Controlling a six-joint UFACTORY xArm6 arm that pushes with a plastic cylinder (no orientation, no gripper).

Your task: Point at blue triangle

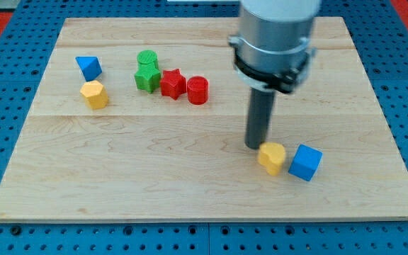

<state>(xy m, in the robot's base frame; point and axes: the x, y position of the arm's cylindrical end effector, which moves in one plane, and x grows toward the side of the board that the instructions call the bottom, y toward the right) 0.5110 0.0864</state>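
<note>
Currently we rest my tip on the wooden board, touching the upper-left edge of a yellow block; it is a bare rod, with nothing to spread or pinch. Just right of that yellow block sits a blue cube. Far to its upper left lies the blue triangle, well apart from my tip, above another yellow block.
</note>
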